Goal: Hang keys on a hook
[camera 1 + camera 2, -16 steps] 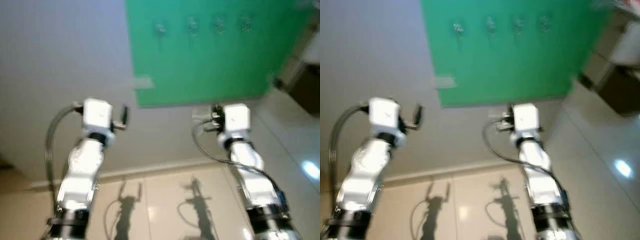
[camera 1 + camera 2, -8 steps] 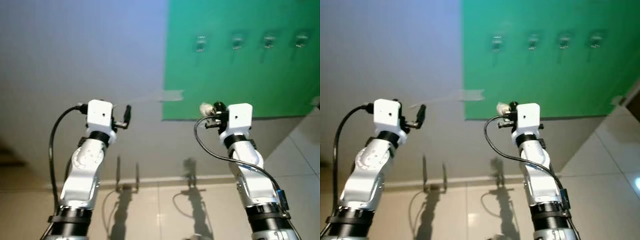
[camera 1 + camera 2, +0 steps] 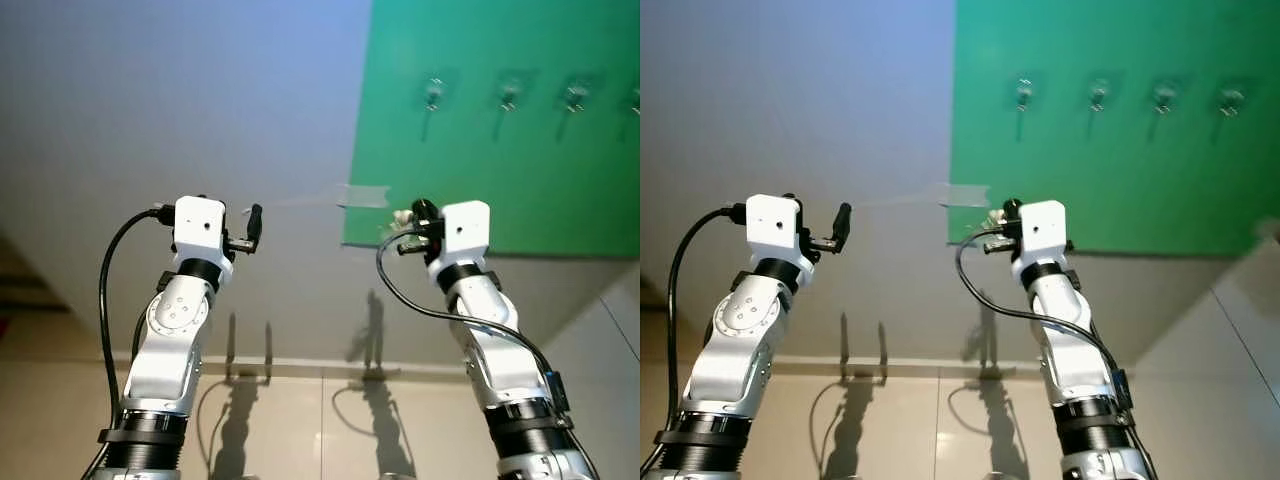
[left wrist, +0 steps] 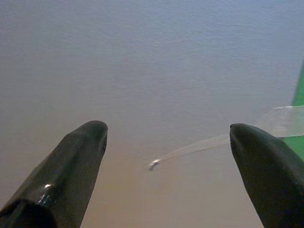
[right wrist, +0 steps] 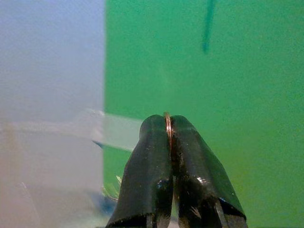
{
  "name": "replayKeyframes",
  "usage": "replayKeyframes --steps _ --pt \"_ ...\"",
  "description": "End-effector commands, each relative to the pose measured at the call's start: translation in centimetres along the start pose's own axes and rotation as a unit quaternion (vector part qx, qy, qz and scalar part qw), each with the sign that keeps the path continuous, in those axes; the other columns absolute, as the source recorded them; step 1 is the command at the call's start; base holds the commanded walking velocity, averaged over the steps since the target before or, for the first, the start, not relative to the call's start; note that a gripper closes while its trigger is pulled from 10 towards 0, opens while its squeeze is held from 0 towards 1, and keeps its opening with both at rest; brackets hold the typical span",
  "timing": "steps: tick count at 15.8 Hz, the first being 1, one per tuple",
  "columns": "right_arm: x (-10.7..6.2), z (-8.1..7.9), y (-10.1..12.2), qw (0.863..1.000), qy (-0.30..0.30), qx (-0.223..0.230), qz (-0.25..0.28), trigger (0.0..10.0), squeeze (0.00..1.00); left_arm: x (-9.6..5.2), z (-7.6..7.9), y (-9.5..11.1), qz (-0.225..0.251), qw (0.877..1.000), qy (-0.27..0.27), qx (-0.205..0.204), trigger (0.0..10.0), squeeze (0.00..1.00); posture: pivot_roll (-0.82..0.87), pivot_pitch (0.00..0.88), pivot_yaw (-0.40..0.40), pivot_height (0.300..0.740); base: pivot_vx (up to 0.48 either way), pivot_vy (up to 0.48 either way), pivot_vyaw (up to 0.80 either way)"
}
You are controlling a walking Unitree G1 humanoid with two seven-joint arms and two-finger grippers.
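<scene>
Overhead, hooks (image 3: 433,92) on green panel (image 3: 520,170); key ring (image 5: 166,124) between right fingers (image 5: 147,161).

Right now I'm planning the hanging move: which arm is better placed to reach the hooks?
Right. The right gripper is shut on the key ring and faces the green panel below the hooks. The left gripper is open and faces bare wall.

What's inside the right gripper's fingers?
The right gripper is shut on a thin copper-coloured key ring; just its edge shows between the fingers. Part of the rest shows as a pale bundle beside them.
</scene>
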State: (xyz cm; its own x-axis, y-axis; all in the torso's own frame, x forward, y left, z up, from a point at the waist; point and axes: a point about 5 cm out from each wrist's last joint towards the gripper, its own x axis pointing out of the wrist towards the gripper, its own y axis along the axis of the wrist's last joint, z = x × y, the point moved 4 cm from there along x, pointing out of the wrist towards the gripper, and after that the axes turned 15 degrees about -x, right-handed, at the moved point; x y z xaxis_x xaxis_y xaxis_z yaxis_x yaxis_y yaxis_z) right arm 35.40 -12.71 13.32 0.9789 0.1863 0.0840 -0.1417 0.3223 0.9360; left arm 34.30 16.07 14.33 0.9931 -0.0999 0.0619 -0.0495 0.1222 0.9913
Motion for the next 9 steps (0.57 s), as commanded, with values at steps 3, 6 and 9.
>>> replayKeyframes --steps 3,6,9 --pt "0.10 0.31 0.19 1.000 0.001 0.000 0.006 10.0 0.00 0.07 0.28 0.07 0.001 1.000 -0.003 0.011 10.0 0.00 -0.04 0.000 -0.009 0.740 0.000 -0.409 0.64" --pt "0.64 0.72 0.54 1.000 0.000 -0.003 0.011 10.0 0.00 0.24 -0.02 0.12 0.001 1.000 0.004 0.015 10.0 0.00 -0.04 0.000 -0.005 0.740 0.000 -0.411 0.64" --pt "0.83 0.93 1.01 1.000 -0.003 0.012 0.022 10.0 0.00 0.61 -0.08 0.15 0.000 1.000 0.007 0.013 10.0 0.00 -0.04 0.000 0.000 0.740 0.000 -0.135 0.15"
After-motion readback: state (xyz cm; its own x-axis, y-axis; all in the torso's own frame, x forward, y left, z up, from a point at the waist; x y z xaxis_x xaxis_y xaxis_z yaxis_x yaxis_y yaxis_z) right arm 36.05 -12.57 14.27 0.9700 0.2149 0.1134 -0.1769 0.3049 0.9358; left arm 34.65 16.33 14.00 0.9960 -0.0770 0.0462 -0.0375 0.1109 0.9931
